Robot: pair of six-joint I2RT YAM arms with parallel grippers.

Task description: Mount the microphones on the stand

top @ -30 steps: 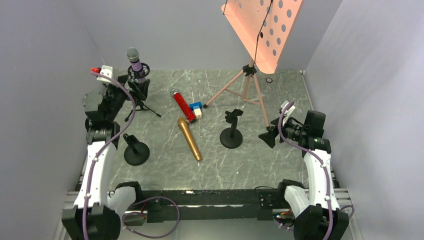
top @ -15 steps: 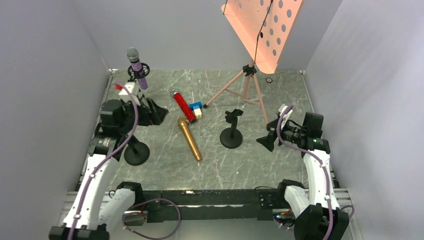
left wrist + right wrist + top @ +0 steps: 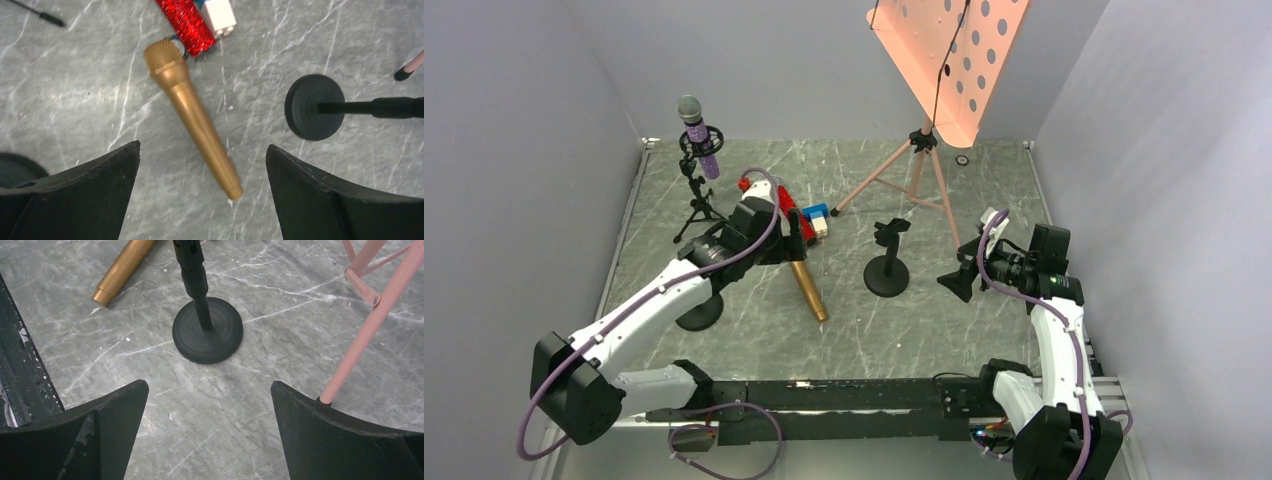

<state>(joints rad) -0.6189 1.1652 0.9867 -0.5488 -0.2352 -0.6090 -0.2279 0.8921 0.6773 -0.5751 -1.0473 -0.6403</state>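
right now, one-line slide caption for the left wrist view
Open left pincer above the flat-lying gold microphone, red microphone and round-base stand nearby.

No readable writing
The gold microphone, red microphone and white block show no legible marks.

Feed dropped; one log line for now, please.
left gripper: open above gold microphone | right gripper: open, empty | purple microphone: in tripod stand

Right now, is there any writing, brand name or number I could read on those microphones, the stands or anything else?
No readable text anywhere.
The gold microphone, red microphone and purple microphone show no lettering.
The white block is blank.
The pink music stand bears only round holes.
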